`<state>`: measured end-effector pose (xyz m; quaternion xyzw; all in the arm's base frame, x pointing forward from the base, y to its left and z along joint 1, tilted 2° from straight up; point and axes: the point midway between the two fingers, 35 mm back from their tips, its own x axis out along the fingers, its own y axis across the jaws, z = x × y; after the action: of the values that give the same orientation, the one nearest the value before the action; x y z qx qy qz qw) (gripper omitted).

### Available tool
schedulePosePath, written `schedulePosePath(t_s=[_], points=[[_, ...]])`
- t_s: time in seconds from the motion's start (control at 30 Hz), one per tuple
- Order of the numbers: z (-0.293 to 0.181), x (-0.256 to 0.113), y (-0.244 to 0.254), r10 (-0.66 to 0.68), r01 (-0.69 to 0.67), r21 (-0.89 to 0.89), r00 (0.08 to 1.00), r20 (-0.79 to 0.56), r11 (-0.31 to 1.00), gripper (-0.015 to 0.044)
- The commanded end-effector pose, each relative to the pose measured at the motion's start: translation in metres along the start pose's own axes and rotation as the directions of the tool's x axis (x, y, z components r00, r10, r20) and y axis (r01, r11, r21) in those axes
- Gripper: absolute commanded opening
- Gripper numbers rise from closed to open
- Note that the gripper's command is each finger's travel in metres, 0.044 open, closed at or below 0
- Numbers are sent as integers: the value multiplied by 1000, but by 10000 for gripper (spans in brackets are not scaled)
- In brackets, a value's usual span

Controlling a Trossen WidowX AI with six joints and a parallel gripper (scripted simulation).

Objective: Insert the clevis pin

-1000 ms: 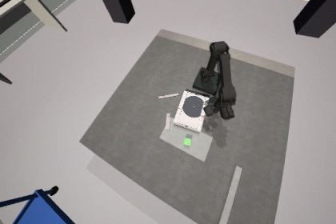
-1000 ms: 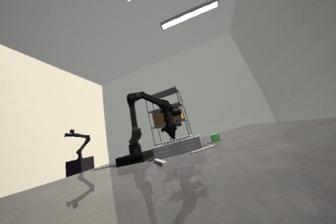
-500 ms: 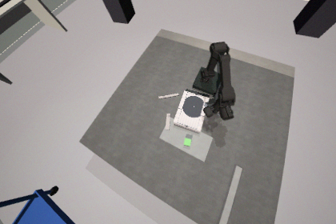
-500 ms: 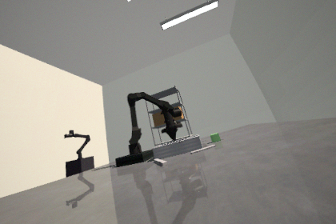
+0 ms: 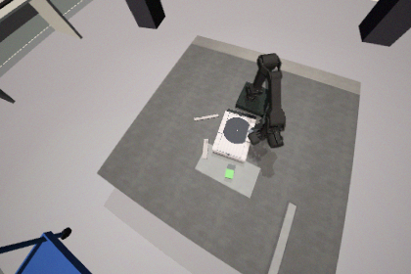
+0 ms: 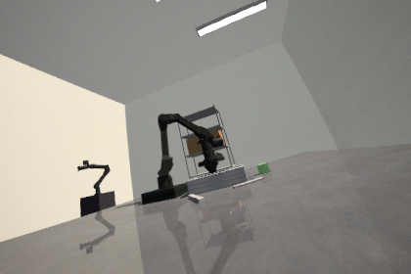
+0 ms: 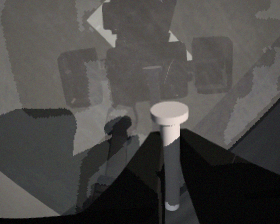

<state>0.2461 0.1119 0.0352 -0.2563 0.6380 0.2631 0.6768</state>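
Pale steel, the clevis pin shows clearly only in our wrist view: we see its round head and, running away from it, the straight shank. The gripper is pinching that shank between its two dark fingers, with the head sticking out past them.

From the top, we see the rimmed tray near the middle of the worktop, well in from every corner. The dark, wide disc lies flat inside it, a tiny light dot at its middle. Our exterior view gives the tray's ribbed side wall instead, and the disc cannot be made out there. The arm stands between the tray and the worktop's upper edge in the top view, bending over so that the gripper comes down at the tray's right-hand side. Whether the fingers are over the rim or just outside it, we cannot tell.

A green block sits on the tray's other side from the upper edge. Only the exterior view shows us a shelf unit behind the arm.
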Motion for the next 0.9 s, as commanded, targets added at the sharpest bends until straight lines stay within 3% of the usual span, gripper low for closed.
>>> schedulePosePath(t_s=[0.0,0.87], points=[[-2,9,1,7,-7,-5,1000,-8,1000,0],[-3,36,1,7,-7,-5,1000,-8,1000,0]])
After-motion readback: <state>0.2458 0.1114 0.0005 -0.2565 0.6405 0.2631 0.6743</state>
